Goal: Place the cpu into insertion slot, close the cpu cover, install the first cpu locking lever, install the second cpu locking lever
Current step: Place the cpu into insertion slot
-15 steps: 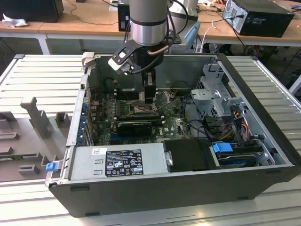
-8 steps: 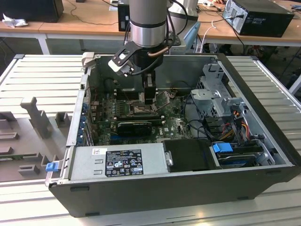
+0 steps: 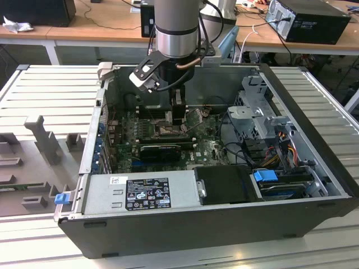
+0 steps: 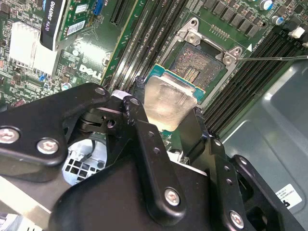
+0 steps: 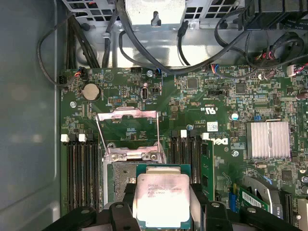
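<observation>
The cpu (image 5: pixel 161 197), a small square chip with a pale metal top, is clamped between two black fingers (image 5: pixel 122 211) of my gripper (image 5: pixel 162 193), which is shut on it. It hangs just over the insertion slot (image 5: pixel 119 177) and is shifted to one side, so part of the socket's contact field (image 4: pixel 199 65) stays bare in both wrist views. The cpu cover (image 5: pixel 127 114) is swung open beyond the slot, with thin wire levers (image 5: pixel 99 134) along its sides. In the exterior view the gripper (image 3: pixel 178 117) reaches down into the open computer case, above the green motherboard (image 3: pixel 207 148).
Black memory slots (image 5: pixel 82 173) flank the socket. A long black finned card (image 3: pixel 162 150) lies near the gripper, with the power supply (image 3: pixel 140 193) in front. The drive cage (image 3: pixel 255 112) and cable bundles (image 3: pixel 280 145) fill the exterior view's right. A finned heatsink (image 5: pixel 268 139) stands on the board.
</observation>
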Controlling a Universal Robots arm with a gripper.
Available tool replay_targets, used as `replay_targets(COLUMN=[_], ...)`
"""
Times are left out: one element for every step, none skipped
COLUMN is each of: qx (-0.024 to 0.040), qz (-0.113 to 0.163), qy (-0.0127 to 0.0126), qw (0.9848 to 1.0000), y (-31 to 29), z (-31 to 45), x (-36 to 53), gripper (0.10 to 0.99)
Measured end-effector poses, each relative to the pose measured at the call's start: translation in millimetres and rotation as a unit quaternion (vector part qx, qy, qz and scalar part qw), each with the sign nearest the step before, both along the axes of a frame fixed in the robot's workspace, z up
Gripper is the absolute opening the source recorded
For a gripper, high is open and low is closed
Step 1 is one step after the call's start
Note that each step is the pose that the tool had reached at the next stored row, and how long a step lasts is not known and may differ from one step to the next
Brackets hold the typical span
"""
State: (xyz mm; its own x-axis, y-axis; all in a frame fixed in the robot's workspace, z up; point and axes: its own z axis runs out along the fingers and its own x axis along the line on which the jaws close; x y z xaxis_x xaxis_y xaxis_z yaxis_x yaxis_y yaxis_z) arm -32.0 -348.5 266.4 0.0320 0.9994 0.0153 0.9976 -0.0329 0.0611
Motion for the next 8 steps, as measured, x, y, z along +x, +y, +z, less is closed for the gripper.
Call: replay_targets(qx=[0.0000, -0.0001, 0.0000, 0.0000, 0.0000, 0.0000, 0.0000, 0.0000], qz=[0.000, 0.000, 0.000, 0.000, 0.000, 0.000, 0.000, 0.000], qy=[0.0001, 0.0002, 0.0004, 0.0009, 0.0012, 0.0014, 0.0014, 0.0015], qw=[1.0000, 1.0000, 1.0000, 1.0000, 1.0000, 1.0000, 1.0000, 1.0000], y=[0.0, 0.0, 0.0, 0.0, 0.0, 0.0, 0.0, 0.0], z=[-0.2, -0.5, -1.0, -1.6, -2.2, -3.1, -3.5, -4.0], x=[0.0, 0.0, 0.0, 0.0, 0.0, 0.0, 0.0, 0.0], gripper=[0.525, 0.525, 0.525, 0.525, 0.525, 0.525, 0.525, 0.525])
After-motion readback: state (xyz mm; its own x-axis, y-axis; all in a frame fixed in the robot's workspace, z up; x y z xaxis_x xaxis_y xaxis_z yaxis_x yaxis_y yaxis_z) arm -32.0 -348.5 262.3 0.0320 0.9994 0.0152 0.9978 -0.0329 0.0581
